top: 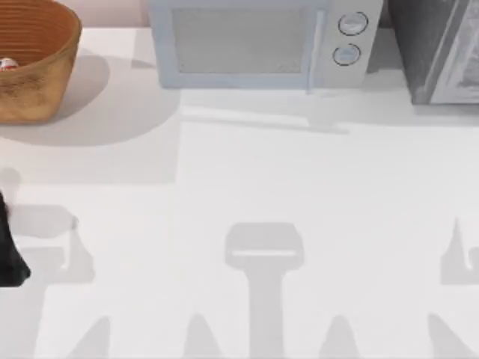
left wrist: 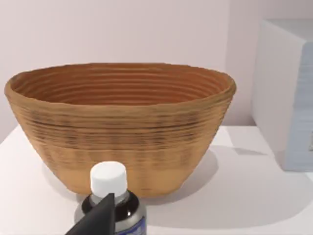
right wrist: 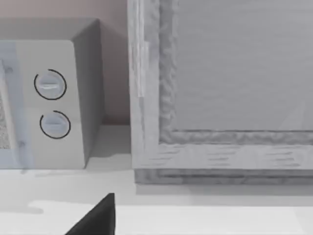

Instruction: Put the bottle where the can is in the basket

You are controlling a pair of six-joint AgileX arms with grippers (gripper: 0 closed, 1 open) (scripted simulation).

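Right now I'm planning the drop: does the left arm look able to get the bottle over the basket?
Probably yes. The left gripper is beside the bottle, the basket stands just beyond with its mouth open, and nothing lies between; the arm must clear the rim.

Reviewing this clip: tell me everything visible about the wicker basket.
The basket is a large round bowl of orange-brown woven wicker, ribbed in horizontal rings inside and out, wider at the rim than at the base. It stands upright on the white table at the top view's far left corner, left of the microwave and apart from it. The can lies inside. In the left wrist view a white-capped bottle is in front of it.
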